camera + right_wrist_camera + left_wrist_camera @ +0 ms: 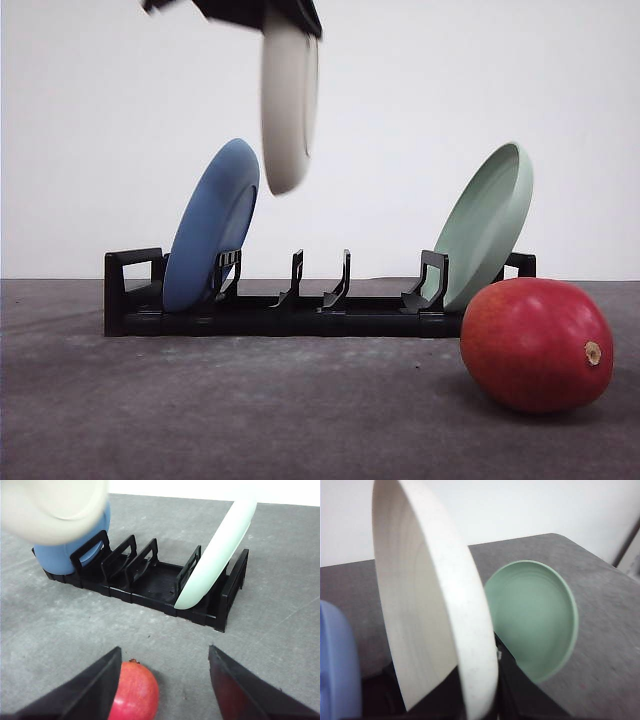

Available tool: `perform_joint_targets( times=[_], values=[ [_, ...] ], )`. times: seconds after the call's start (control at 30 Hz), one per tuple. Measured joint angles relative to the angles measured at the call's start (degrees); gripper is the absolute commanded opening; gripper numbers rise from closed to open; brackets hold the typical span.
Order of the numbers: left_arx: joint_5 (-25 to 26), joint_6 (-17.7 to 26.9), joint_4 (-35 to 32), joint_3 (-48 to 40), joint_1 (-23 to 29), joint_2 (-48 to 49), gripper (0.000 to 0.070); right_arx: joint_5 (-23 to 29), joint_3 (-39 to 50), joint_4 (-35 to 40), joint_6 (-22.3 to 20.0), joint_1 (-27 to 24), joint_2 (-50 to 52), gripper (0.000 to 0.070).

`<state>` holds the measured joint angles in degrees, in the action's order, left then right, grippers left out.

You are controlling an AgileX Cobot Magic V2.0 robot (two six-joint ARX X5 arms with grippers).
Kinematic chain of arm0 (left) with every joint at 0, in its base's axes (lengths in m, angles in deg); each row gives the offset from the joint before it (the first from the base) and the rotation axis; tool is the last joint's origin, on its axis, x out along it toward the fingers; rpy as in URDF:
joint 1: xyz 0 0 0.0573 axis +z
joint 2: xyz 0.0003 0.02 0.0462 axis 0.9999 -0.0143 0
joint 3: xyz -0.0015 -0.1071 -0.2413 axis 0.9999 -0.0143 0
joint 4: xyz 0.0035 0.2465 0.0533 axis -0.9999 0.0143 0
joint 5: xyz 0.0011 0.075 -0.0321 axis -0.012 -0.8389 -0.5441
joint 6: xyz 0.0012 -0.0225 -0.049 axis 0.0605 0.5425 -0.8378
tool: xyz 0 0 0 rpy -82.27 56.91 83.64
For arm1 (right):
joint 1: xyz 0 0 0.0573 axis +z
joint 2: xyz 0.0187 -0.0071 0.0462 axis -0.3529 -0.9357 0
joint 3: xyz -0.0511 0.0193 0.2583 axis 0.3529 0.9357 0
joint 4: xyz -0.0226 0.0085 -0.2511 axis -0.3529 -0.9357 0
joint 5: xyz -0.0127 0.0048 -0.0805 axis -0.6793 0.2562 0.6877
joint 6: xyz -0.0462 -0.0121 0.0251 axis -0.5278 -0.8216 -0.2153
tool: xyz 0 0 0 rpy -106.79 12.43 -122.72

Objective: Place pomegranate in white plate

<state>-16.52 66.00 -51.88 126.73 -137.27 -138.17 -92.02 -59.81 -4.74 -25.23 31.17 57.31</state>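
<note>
The white plate (pixel 289 100) hangs edge-on in the air above the rack, with my left gripper (pixel 268 12) shut on its top rim. In the left wrist view the white plate (pixel 425 610) stands close up and nearly upright. The pomegranate (pixel 536 344) is red with a tan stem spot and lies on the table at the front right, just ahead of the rack's right end. My right gripper (pixel 164 650) is open above the table. The pomegranate (pixel 134 692) sits low beside its left finger (pixel 95 685), partly hidden by it.
A black dish rack (pixel 300 305) crosses the middle of the table. A blue plate (pixel 211 225) leans in its left slot and a pale green plate (pixel 485 225) in its right slot. The middle slots (pixel 135 565) hold nothing. Grey tabletop (pixel 250 410) lies in front.
</note>
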Motion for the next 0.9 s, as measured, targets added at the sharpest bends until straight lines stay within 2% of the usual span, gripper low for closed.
perform_joint_targets(
  times=[0.23, 0.37, 0.47, 0.63, 0.9],
  values=[
    [-1.1, 0.0, 14.1, 0.0, -3.7, 8.9, 0.0013, 0.0, 0.0, 0.0, 0.0, 0.0, 0.0, 0.0350],
    [-6.6, 0.0, 16.1, -3.7, -7.4, 12.9, 0.0013, 0.0, 0.0, 0.0, 0.0, 0.0, 0.0, 0.0349],
    [-8.6, 0.9, 16.2, -8.2, -10.1, 14.8, 0.0013, 0.0, 0.0, 0.0, 0.0, 0.0, 0.0, 0.0349],
    [-10.1, 6.2, 18.4, -13.7, -14.8, 14.8, 0.0013, 0.0, 0.0, 0.0, 0.0, 0.0, 0.0, 0.0349],
    [-12.3, 17.7, 23.7, -14.0, -21.0, 7.6, 0.0012, 0.0, 0.0, 0.0, 0.0, 0.0, 0.0, 0.0349]
  ],
)
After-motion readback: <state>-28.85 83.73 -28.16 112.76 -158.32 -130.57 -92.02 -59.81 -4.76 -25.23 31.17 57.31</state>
